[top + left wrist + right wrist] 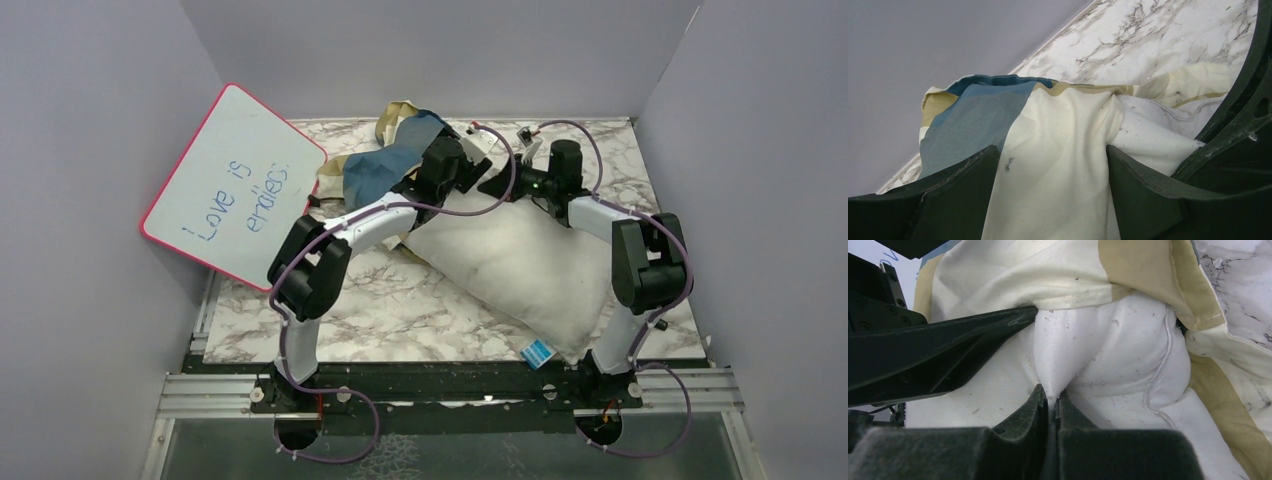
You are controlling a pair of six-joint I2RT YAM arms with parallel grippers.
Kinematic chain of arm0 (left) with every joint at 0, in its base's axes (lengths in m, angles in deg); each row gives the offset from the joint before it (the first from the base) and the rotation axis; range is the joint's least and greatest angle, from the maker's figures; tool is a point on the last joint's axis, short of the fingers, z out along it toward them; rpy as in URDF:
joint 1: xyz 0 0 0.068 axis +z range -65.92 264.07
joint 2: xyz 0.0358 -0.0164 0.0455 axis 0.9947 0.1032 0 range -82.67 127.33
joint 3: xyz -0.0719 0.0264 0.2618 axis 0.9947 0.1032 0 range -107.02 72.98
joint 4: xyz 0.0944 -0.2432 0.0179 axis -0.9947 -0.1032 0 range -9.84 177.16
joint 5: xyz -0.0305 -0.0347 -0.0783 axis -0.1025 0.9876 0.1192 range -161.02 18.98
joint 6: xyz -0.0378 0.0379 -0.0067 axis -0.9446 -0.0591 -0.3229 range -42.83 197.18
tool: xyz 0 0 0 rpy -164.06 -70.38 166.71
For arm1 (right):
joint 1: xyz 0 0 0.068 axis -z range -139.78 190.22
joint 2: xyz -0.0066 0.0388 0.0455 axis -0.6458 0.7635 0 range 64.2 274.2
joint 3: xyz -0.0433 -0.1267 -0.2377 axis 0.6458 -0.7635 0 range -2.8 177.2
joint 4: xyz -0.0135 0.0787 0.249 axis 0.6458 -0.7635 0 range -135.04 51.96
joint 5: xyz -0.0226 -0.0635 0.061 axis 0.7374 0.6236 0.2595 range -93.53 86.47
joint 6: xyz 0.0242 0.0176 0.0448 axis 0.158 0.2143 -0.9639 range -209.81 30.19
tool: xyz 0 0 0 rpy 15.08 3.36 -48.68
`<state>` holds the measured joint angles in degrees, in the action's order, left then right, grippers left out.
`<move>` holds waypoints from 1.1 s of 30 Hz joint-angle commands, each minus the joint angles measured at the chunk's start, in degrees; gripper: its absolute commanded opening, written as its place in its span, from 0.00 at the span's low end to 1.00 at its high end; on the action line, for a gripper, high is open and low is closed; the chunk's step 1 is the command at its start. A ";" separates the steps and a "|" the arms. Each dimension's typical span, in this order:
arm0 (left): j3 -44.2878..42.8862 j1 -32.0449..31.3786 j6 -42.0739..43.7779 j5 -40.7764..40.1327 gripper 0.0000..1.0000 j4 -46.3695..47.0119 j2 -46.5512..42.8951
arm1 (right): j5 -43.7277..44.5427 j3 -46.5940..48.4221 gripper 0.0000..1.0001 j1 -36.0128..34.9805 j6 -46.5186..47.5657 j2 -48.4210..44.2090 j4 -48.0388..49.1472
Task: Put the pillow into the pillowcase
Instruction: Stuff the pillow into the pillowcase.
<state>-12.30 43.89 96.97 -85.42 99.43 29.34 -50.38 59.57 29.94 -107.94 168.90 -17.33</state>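
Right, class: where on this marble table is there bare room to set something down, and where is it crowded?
Bare marble table lies between the whiteboard, the pillow and the near edge; another patch in the far right corner. Crowded: far middle, where pillowcase, left gripper and right gripper meet.

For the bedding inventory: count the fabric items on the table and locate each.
2. The pillow lies right of centre on the table; the pillowcase is bunched at the far edge beside the whiteboard, over the pillow's end.
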 commanded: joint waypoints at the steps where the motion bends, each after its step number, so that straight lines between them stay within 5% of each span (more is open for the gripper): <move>1: -0.91 0.11 2.72 -1.48 0.79 -2.10 1.64 | -2.85 -2.66 0.04 -1.13 -1.90 -0.65 -1.12; 7: 1.13 -0.62 0.64 0.72 0.83 -4.39 0.86 | -2.81 -2.69 0.04 -1.27 -2.43 -0.13 -0.54; 14: 1.14 -1.44 3.99 -6.94 0.77 -4.62 3.39 | -2.54 -3.47 0.06 -1.23 -3.27 -0.15 0.30; 15: 1.13 -1.55 4.40 -7.60 0.73 -4.41 3.47 | -2.54 -3.61 0.06 -1.23 -3.50 -0.13 0.60; 18: 1.10 -2.59 5.27 -8.21 0.36 -2.92 2.22 | -2.31 -4.44 0.06 -1.24 -4.95 -0.06 2.20; 24: -0.54 -8.26 4.93 -1.34 0.01 -1.62 -2.21 | -1.82 -6.76 0.04 -1.36 -9.45 0.79 7.59; 33: 7.16 -9.91 -14.97 15.53 0.00 5.24 -6.07 | 2.68 -11.96 0.01 -1.41 -18.10 0.93 18.13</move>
<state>-10.09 36.48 94.10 -83.78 98.10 26.54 -49.90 51.90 29.92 -120.23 168.86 -3.13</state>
